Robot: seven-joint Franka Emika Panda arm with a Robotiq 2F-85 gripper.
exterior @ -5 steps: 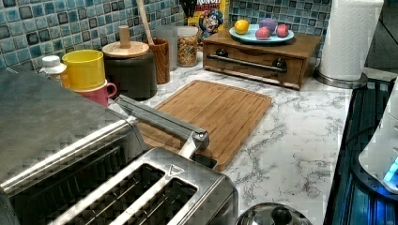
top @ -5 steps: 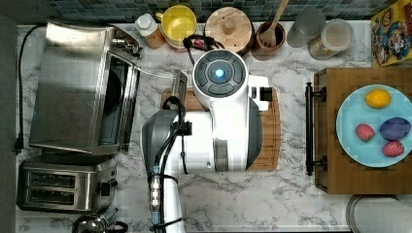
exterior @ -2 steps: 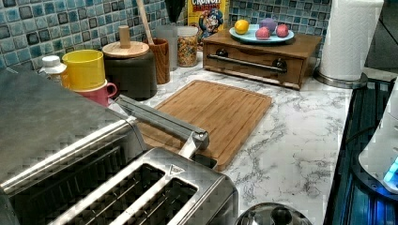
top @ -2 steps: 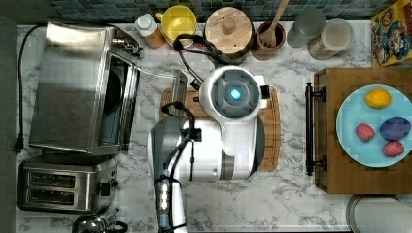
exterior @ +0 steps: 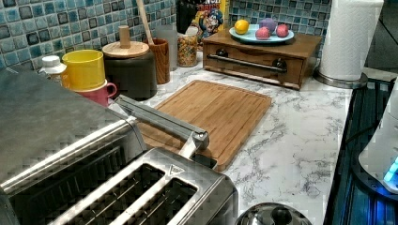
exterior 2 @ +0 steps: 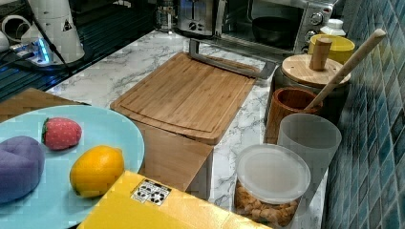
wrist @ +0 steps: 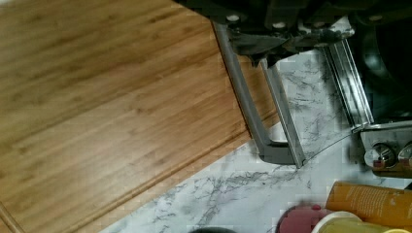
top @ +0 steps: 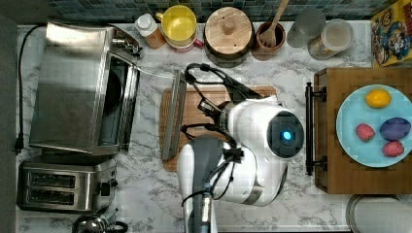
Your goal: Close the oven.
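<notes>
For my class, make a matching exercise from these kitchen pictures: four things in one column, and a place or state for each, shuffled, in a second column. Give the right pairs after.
Things:
1. oven
2. wooden spoon
3. orange fruit
4. cutting board

Places or states:
A. lies on the light blue plate
B. door folded down, open
C. lies flat on the marble counter, under the door's bar handle
D. stands in a brown cup by the tiled wall

Pairs: 1-B, 2-D, 3-A, 4-C
</notes>
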